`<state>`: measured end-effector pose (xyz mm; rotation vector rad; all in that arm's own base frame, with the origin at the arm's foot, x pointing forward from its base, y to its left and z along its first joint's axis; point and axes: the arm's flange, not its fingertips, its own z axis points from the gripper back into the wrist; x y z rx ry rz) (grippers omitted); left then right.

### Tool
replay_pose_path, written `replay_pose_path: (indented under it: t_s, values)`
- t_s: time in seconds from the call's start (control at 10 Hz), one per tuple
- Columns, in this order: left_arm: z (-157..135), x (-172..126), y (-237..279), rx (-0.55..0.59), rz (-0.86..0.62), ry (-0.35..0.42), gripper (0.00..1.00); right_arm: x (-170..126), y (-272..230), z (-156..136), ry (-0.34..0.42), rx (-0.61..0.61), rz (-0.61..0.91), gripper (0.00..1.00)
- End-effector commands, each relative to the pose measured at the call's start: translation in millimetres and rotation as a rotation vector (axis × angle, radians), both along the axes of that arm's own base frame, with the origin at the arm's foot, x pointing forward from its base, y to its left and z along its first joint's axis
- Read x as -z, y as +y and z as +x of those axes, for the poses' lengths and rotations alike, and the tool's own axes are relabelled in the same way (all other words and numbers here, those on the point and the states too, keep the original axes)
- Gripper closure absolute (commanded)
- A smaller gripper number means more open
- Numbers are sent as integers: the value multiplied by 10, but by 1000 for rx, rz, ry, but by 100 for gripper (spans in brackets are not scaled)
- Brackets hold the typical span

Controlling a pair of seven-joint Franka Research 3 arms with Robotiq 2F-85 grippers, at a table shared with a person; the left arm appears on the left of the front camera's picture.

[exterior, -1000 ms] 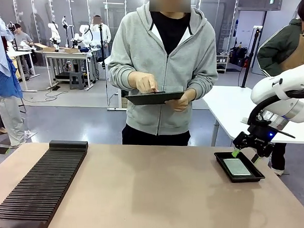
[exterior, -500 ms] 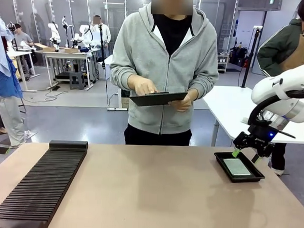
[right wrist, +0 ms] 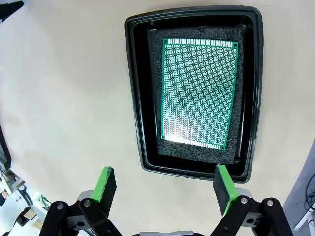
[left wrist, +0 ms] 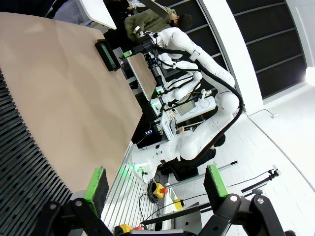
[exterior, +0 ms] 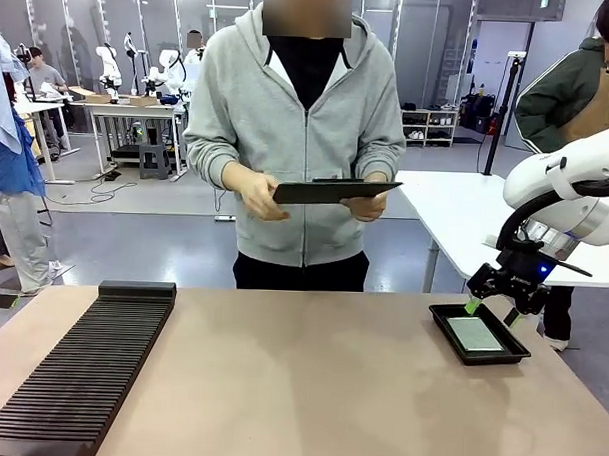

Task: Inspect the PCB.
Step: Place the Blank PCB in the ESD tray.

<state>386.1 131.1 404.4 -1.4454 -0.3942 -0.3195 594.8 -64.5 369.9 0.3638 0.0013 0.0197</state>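
The PCB [right wrist: 199, 93], pale mint green with a brighter green edge, lies flat on dark foam in a shallow black tray [right wrist: 135, 98]. In the front view the PCB [exterior: 474, 334] and its tray [exterior: 450, 313] sit at the table's right side. My right gripper [exterior: 492, 310] hangs just above the tray's far end, open and holding nothing. From the wrist, the right gripper [right wrist: 165, 184] has its green pads spread wide, the right-hand one's tip overlapping the tray's near rim. My left gripper [left wrist: 156, 181] is open too, well away from the tray [left wrist: 108, 55].
A person stands at the far side holding a dark tablet [exterior: 331, 192] in both hands. A long black slotted rack [exterior: 79, 370] covers the table's left side; this rack [left wrist: 19, 162] lies under the left gripper. The table's right edge runs close beside the tray.
The person has shifted to the left and raised the tablet flatter, the tapping hand now gripping its edge. Neither arm has moved.
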Motion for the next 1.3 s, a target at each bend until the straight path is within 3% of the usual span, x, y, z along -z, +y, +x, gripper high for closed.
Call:
replay_pose_path:
  t_s: [0.0,1.2]
  values:
    - [-9,-9,3,-1,1,-3,0,7,3,20,2,-3,1,0]
    - [-9,-9,3,-1,1,-3,0,7,3,20,2,-3,1,0]
